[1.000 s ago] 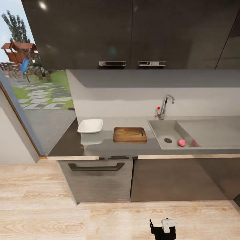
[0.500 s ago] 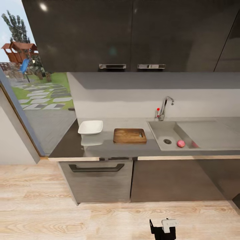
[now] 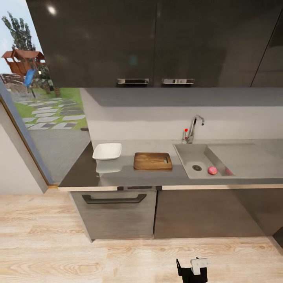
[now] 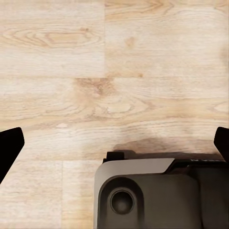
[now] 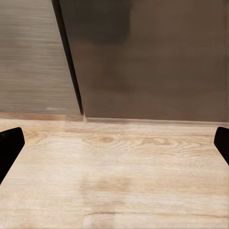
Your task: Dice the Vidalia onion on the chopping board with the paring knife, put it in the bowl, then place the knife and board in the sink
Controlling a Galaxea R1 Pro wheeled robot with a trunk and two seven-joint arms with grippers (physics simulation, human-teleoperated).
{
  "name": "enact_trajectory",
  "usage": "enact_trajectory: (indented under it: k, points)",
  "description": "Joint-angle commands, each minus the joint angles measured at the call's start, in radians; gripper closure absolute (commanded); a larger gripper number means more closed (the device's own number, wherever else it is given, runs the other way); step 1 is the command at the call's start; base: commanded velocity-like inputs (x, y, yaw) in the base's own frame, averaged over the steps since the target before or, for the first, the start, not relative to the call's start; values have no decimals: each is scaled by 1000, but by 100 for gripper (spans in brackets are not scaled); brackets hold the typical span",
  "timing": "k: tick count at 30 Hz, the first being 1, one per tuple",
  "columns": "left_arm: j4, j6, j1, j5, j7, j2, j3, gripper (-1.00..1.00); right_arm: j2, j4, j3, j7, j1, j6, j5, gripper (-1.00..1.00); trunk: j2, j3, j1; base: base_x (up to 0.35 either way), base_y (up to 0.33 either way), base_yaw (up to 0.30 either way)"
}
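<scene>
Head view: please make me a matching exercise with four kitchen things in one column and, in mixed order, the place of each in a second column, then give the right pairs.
Things:
1. Vidalia onion
2. chopping board
3. bowl
4. tap

Places:
A. on the countertop, near its window end
B. behind the sink, at the wall
C. inside the basin, beside the drain
D. on the countertop, between bowl and sink

Pairs: 1-C, 2-D, 3-A, 4-B

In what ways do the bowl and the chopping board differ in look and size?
The bowl is white, while the chopping board is brown wood. The bowl has raised sides and stands higher; the board lies flat. The board looks somewhat larger than the bowl and has a small slot near its end toward the sink; the bowl shows no such hole. Both are squarish with rounded corners and rest on the countertop, apart from each other.
</scene>
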Motion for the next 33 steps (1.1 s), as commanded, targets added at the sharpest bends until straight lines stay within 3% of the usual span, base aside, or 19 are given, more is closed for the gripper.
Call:
enact_trajectory:
  k: [1,33]
  points:
    - [-2,-1,1,1,0,0,0,-100,0,1,9,-5,-1,-3,-5,-100,6,2,-4,0,0,0]
    - [-2,-1,1,1,0,0,1,-100,0,1,9,-5,-1,-3,-5,-100,230,102,-126,0,0,0]
